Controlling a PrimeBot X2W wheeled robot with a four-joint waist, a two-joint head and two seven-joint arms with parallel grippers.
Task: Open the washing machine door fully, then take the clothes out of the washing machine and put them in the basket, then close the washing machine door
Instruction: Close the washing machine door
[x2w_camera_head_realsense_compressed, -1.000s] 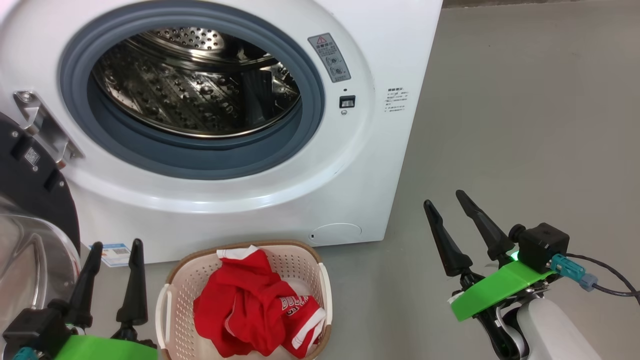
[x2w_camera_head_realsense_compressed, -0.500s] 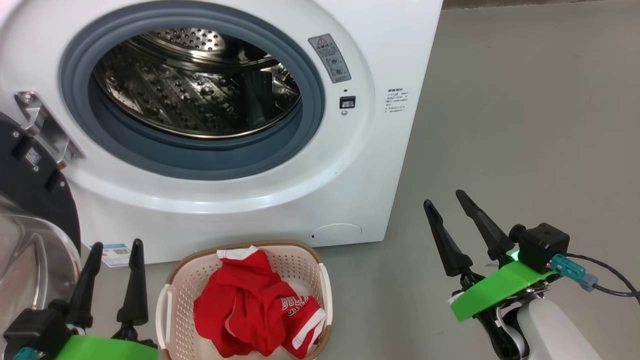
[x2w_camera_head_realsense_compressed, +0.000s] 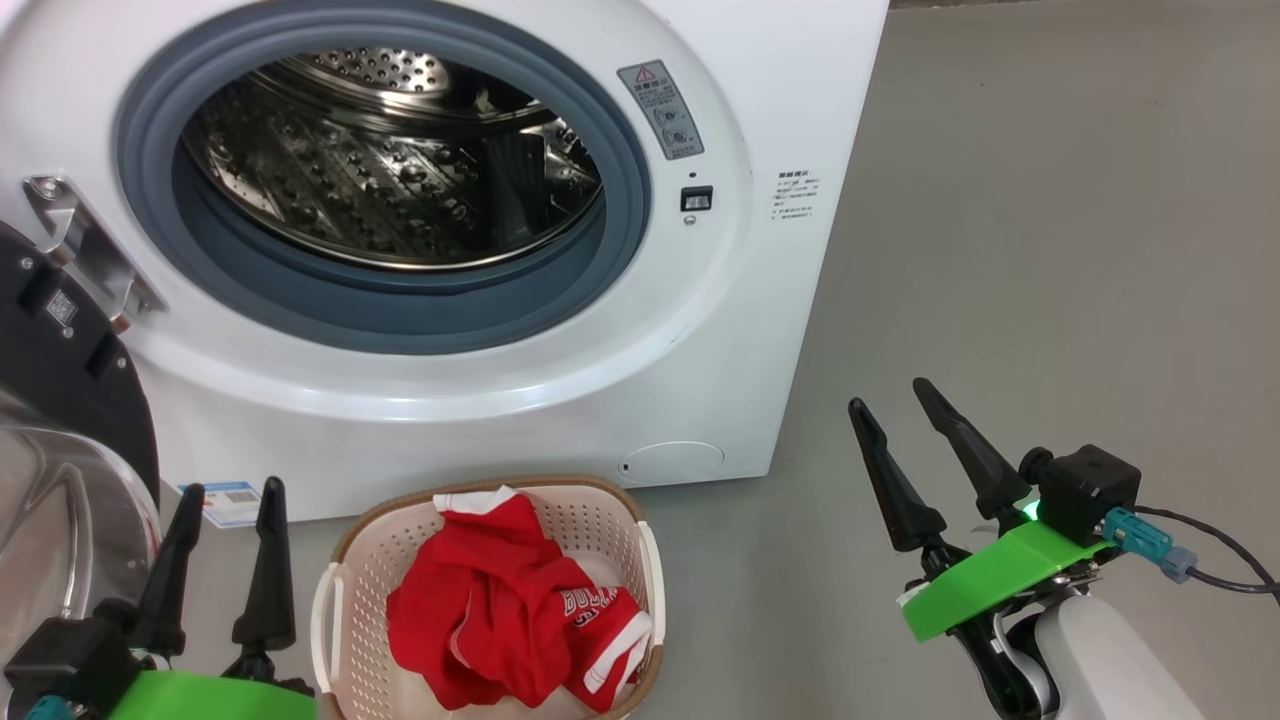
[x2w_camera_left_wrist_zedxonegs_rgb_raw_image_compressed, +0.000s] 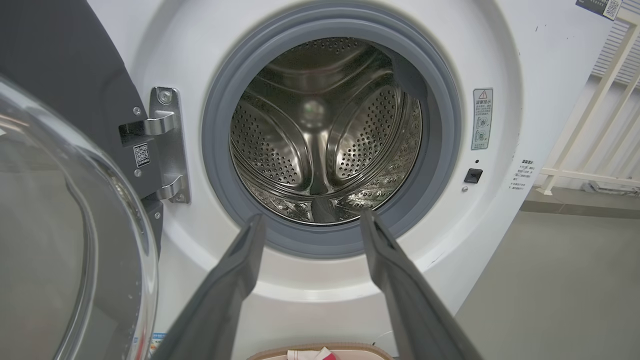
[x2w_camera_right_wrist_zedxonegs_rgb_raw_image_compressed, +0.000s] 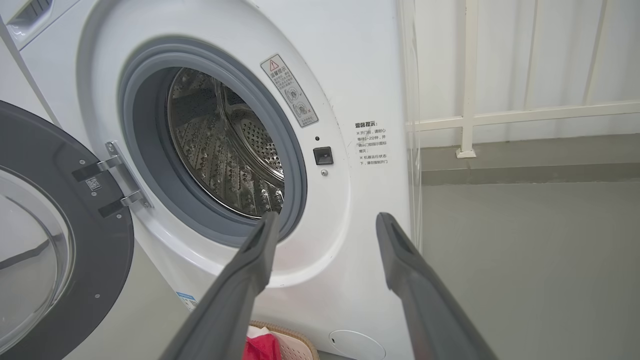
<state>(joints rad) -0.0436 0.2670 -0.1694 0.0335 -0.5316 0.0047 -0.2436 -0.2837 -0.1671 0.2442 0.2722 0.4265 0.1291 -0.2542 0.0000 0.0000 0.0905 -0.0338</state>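
The washing machine stands before me, its steel drum bare inside. The washing machine door hangs wide open at the left on its hinge, black rim and glass bowl showing. On the floor in front, the basket holds the red clothes, crumpled with white lettering up. My left gripper is open, low at the left between the door and the basket, and points at the drum. Right of the basket, my right gripper is open over the floor with nothing in it.
Grey floor stretches to the right of the machine. A white railing runs along the wall behind it. A blue label sticker sits low on the machine front. The door glass bulges close beside my left gripper.
The head view has shifted slightly, so the camera moved. Both grippers, the clothes and the door stay where they were.
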